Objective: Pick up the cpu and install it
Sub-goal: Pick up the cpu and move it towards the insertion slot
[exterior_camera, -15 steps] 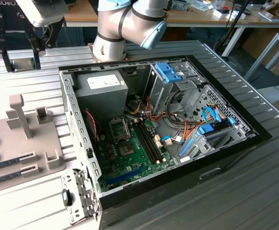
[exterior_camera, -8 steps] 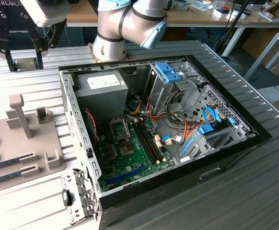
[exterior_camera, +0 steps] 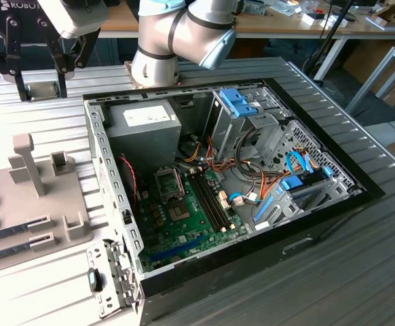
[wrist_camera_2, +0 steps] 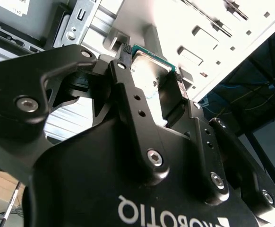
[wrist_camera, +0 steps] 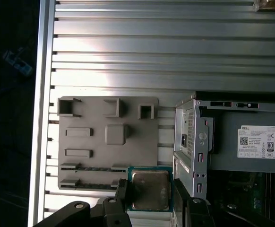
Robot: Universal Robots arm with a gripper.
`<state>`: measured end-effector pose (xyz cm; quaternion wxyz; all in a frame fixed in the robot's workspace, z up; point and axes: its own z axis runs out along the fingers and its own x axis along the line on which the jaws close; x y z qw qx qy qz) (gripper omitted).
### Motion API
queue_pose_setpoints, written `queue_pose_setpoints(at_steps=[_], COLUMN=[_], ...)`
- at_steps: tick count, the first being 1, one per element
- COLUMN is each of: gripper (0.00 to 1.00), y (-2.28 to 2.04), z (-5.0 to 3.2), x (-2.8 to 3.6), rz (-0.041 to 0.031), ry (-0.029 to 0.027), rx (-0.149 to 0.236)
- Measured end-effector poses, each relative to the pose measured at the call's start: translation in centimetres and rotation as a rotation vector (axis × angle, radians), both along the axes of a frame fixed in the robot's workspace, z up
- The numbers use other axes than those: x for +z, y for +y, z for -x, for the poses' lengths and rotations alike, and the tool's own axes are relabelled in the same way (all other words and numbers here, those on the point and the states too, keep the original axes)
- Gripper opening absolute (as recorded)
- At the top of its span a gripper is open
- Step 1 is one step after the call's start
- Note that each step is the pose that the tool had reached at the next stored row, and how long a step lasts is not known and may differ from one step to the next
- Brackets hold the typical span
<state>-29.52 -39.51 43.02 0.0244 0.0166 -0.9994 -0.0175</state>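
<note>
The ribbed metal bench (exterior_camera: 360, 272) carries a big open computer case (exterior_camera: 252, 255). In the exterior view, a grey tray (exterior_camera: 75, 227) lies at the case's 9 o'clock. The tool (wrist_camera: 150, 196) is clamped on the cpu (wrist_camera: 149, 187), which sits between its two fingers.

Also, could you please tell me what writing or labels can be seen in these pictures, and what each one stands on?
White lettering on the gripper body, upside down in the second wrist view: a maker's name, cut off at the edge, not quoted here.
White label on the power supply, first wrist view: logo, barcode and marks; the fine print is too small to read.
The cpu, held in the gripper: no readable marking.
</note>
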Motion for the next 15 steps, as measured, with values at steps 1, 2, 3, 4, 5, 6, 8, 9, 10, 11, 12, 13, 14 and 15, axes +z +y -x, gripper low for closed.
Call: queue_pose_setpoints(at_steps=[1, 2, 3, 4, 5, 6, 8, 9, 10, 11, 12, 13, 14, 15], gripper=[0.47, 0.47, 0.47, 0.47, 0.47, 0.47, 0.47, 0.47, 0.47, 0.47, 0.47, 0.47, 0.47, 0.47], y=[0.00, 0.00, 0.00, 0.00, 0.00, 0.00, 0.00, 0.00, 0.00, 0.00, 0.00, 0.00, 0.00, 0.00], z=[-0.10, -0.17, -0.23, -0.31, -0.42, -0.48, -0.62, -0.68, -0.77, -0.83, -0.98, -1.08, -1.15, -1.23], x=[0.00, -0.01, -0.01, -0.01, -0.02, -0.02, -0.03, -0.03, -0.04, -0.03, -0.04, -0.05, -0.05, -0.05], rz=[0.0000, 0.0000, 0.0000, 0.0001, 0.0000, 0.0000, 0.0000, 0.0000, 0.0000, 0.0001, 0.0000, 0.0000, 0.0001, 0.0000], ry=[0.0000, 0.0000, 0.0000, 0.0001, 0.0000, 0.0000, 0.0000, 0.0001, 0.0000, 0.0000, 0.0000, 0.0000, 0.0001, 0.0000], rx=[0.000, 0.000, 0.000, 0.000, 0.000, 0.000, 0.000, 0.000, 0.000, 0.000, 0.000, 0.000, 0.000, 0.000])
